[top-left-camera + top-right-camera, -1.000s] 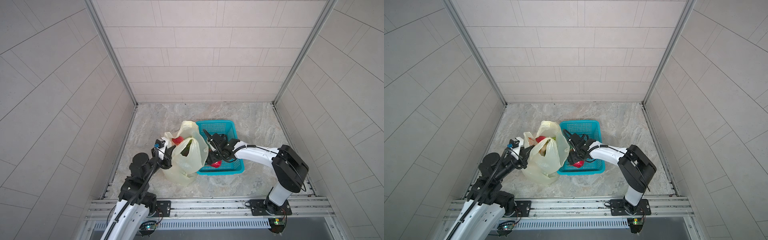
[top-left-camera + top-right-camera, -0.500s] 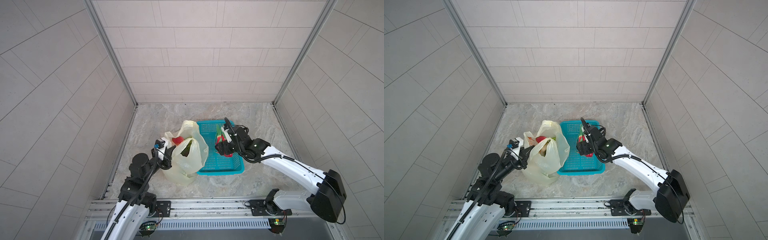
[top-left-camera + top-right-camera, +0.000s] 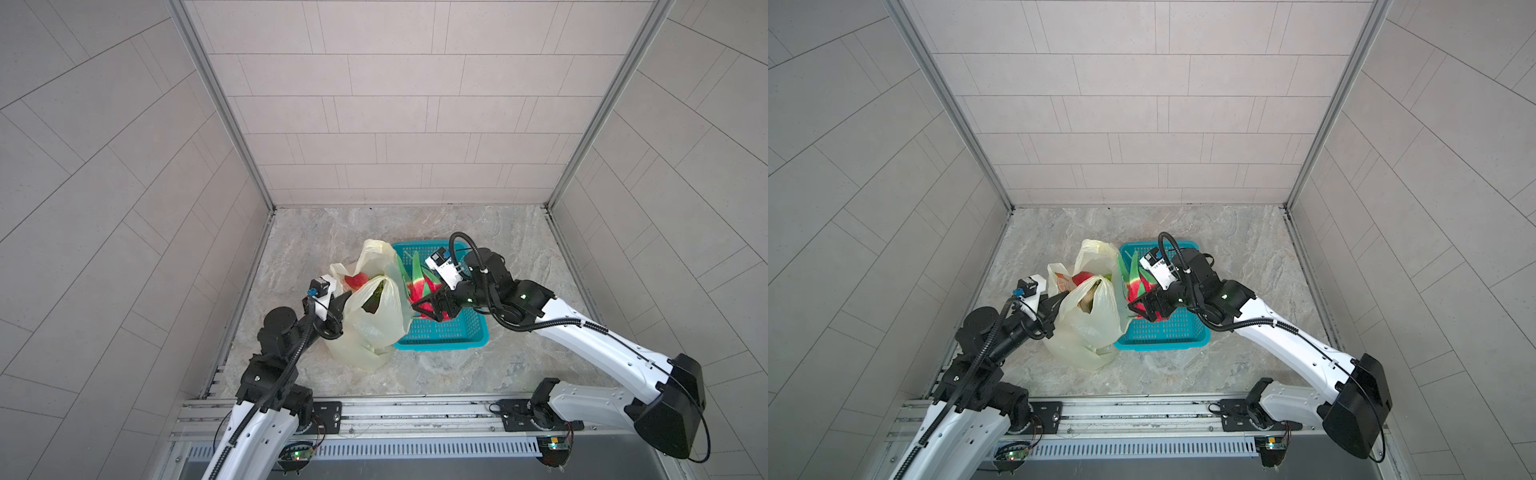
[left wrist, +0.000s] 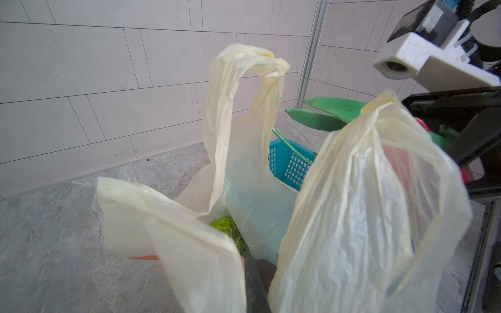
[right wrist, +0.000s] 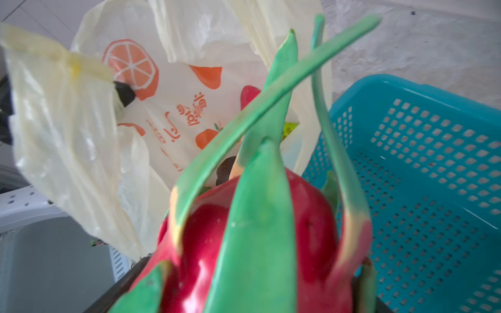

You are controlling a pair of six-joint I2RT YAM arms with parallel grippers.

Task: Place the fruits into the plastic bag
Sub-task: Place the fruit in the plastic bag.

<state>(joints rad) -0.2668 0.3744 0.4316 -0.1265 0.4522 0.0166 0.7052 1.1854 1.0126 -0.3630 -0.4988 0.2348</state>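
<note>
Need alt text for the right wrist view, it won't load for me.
A red-pink dragon fruit with green scales fills the foreground, gripped in the right hand. Beyond it the pale-yellow plastic bag stands open, with the teal basket beside it.

Most likely a robotics lab test cell, not a home or a shop. Boxed in on three sides by pale grey tile-pattern wall panels (image 3: 395, 104), joined at the corners by silvery aluminium profiles (image 3: 226, 112). Floored with a grey marble-pattern tabletop (image 3: 519, 249). Closed at the front by a bare aluminium mounting rail (image 3: 415, 409), with a white-and-black left robot arm (image 3: 253, 432) and right robot arm (image 3: 602, 349) bolted to it. Below the rail, small exposed circuit boards (image 3: 296, 455) with lit LEDs and a slotted grey strip (image 3: 415, 448).
</note>
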